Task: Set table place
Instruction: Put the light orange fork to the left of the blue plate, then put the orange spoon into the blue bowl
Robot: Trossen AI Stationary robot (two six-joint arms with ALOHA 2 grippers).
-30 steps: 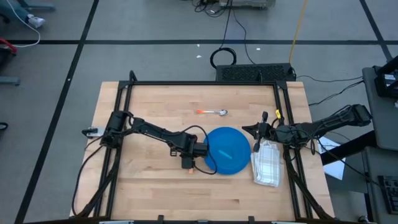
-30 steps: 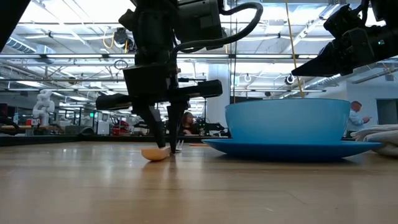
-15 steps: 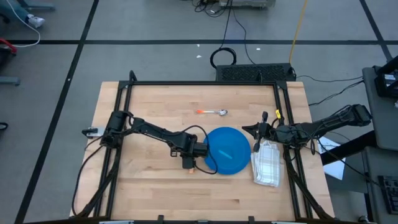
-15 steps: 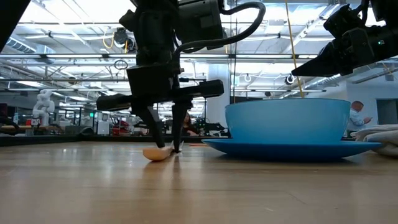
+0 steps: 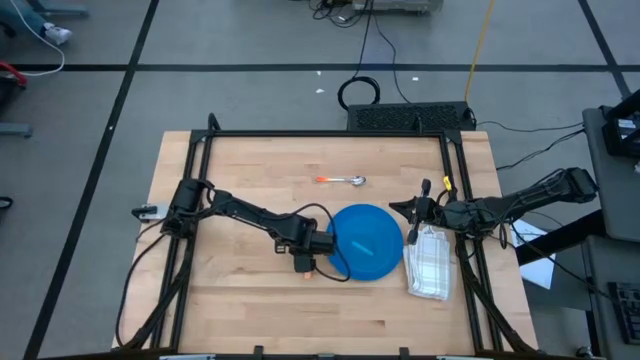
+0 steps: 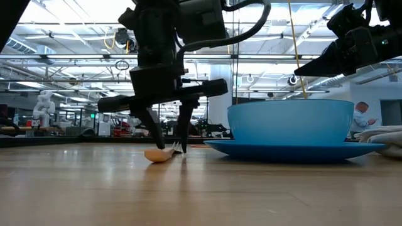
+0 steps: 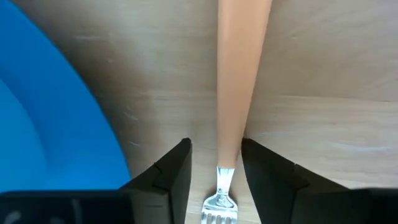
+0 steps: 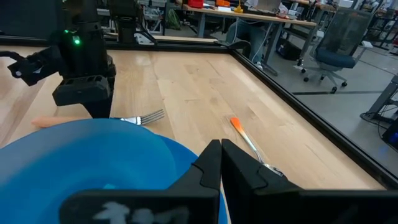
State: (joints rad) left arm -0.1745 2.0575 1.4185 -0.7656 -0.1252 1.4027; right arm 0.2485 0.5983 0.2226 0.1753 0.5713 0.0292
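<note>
Table [image 5: 250, 300]: light plank top in a black frame, filling the middle of the high view.

Plate [image 5: 366, 243], blue, the landmark: right of the table's centre, carrying a blue bowl [image 6: 290, 120].

Fork [image 7: 235, 87], orange handle, steel tines: flat on the table just left of the plate.

Left gripper [image 7: 216, 163]: low over the fork beside the plate, fingers parted, one on each side of the handle with a gap showing; nothing held.

Napkin [image 5: 430, 262], checked cloth: just right of the plate.

Right gripper [image 8: 221, 163]: at the plate's right rim above the napkin, fingers pressed together, empty.

Spoon [image 5: 343, 180], orange handle: well beyond the plate, not yet placed.

Risk, judged: a fingertip lifting off at an angle could drag the fork askew or knock it against the plate.

Room: grey floor with black tape lines, cables, desks, office chairs; a person [image 6: 361, 118] stands far behind the bowl.
</note>
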